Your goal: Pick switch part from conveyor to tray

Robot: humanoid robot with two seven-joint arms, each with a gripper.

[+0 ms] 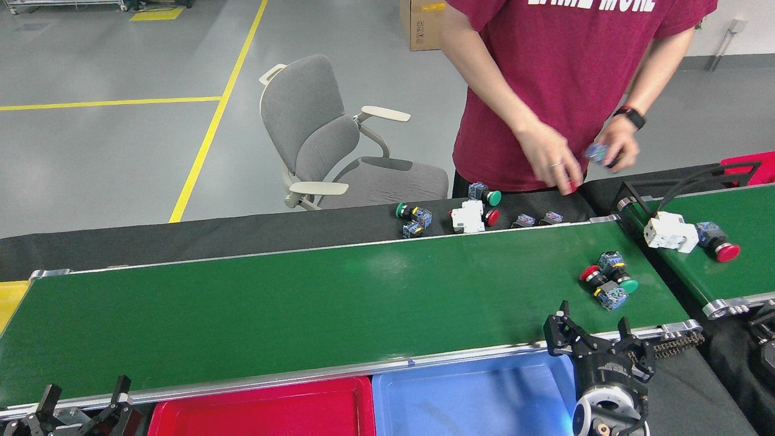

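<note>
Targets: two push-button switch parts lie together on the conveyor (339, 303) near its right end, a red-capped one (599, 284) and a green-capped one (616, 270), touching or nearly so.
Risk, crowding: with the pair bunched, my fingers could close on both, or knock one aside while taking the other.
Risk, shape: each part is a round cap on a blocky body lying on its side; I judge that a grip across the cap could slip or roll it.
Risk, belt: if the belt keeps running, the parts will not be where I aim; these frames show them carried left.
Risk, person: a person's hands (554, 163) are raised over the far rail, holding small parts; well apart from me, but a reach there could cross my path.
Risk, feeder: a white breaker (669, 232) and a red button switch (717, 242) sit on the shorter belt (745, 266) at right and may drop in beside my targets.
Right gripper (596, 330): fingers spread, empty, poised over the near rail, just short of the pair.
Left gripper (82, 402): low at the left edge, fingers apart, empty, well away.
Trays: blue tray (460, 399) directly below my right arm; red tray (260, 412) beside it; no parts seen in either.
</note>
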